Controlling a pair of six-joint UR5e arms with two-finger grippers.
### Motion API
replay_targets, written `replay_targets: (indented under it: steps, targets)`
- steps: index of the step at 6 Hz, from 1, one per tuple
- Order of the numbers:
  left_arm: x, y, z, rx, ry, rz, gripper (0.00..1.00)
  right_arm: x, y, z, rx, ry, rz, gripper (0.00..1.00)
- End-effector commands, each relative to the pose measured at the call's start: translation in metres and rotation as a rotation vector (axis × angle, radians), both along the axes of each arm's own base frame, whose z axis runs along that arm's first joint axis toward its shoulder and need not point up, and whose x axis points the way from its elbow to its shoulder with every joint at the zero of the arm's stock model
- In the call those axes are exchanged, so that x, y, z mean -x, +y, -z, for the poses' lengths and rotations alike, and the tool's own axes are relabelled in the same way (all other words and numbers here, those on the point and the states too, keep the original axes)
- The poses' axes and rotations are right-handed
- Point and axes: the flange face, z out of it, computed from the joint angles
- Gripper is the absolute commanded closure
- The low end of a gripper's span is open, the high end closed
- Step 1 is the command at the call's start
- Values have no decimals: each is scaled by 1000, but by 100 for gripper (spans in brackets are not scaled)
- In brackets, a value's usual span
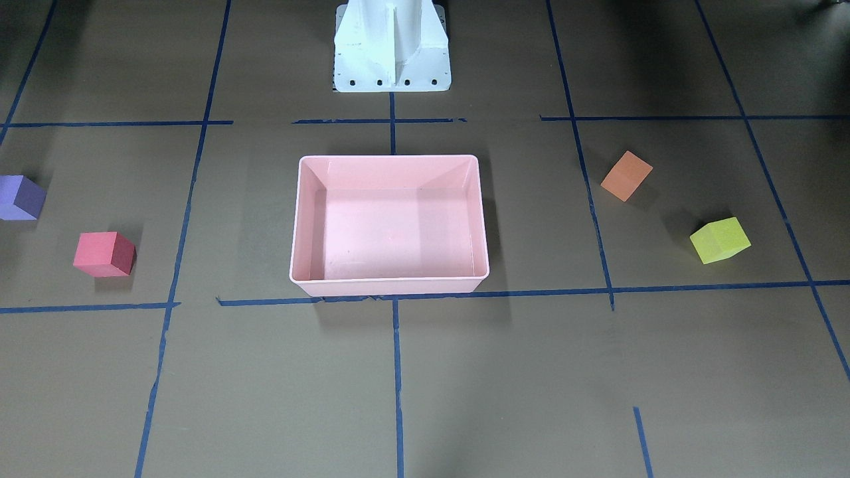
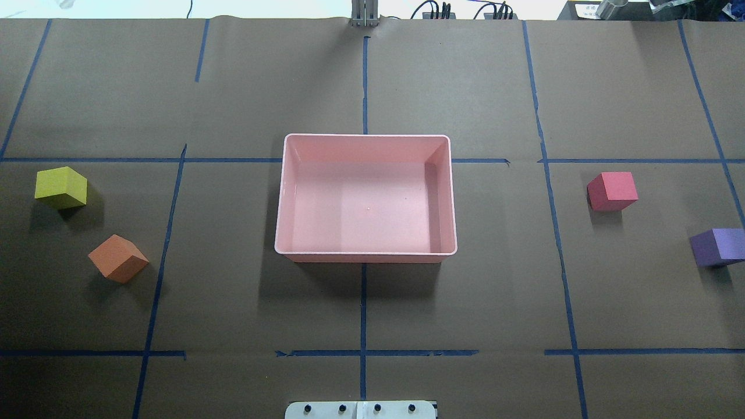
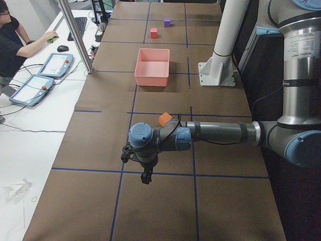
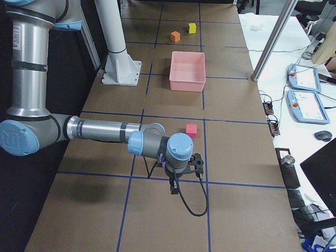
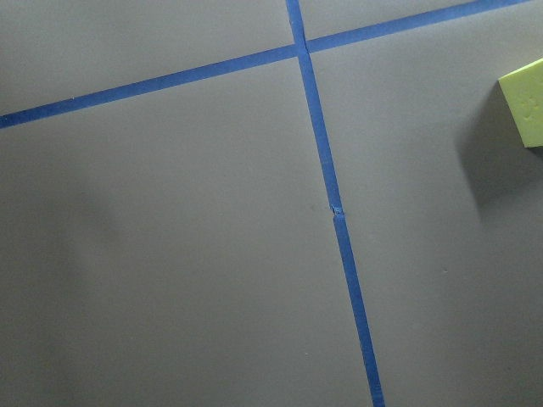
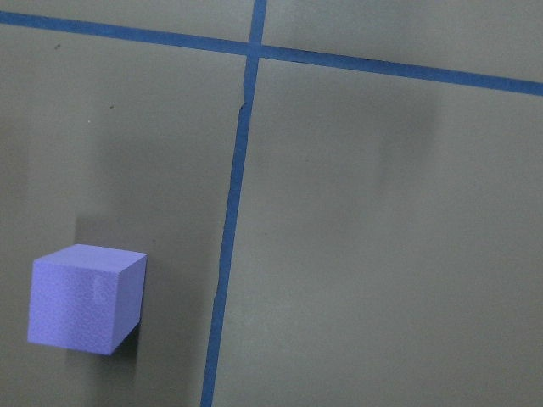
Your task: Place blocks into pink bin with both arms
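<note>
The pink bin (image 2: 366, 138) stands empty at the table's middle. The yellow-green block (image 2: 61, 187) and the orange block (image 2: 118, 259) lie on the left side. The red block (image 2: 612, 191) and the purple block (image 2: 719, 247) lie on the right side. My left gripper (image 3: 146, 176) hangs above the table at its left end, beyond the orange block (image 3: 165, 119); its wrist view catches the yellow-green block (image 5: 526, 102). My right gripper (image 4: 174, 187) hangs at the right end near the red block (image 4: 191, 130); its wrist view shows the purple block (image 6: 85, 297). Both grippers are open.
The white pedestal base (image 1: 392, 46) stands on the near side of the bin. Blue tape lines (image 2: 364, 302) grid the brown paper. An operator (image 3: 15, 40), teach pendants (image 3: 55, 64) and a metal post (image 3: 75, 35) are on the white bench beyond the far edge.
</note>
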Motion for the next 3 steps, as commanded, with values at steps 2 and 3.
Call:
replay_targets:
  steps: [2,3]
  targets:
    - [-5,-3,3,-15,-1,-10,0,2,-1,4,-10,-1,5,0]
    - [-13,-20,19,-97,3,-21,0,3,-1,3,-6,-1,5,0]
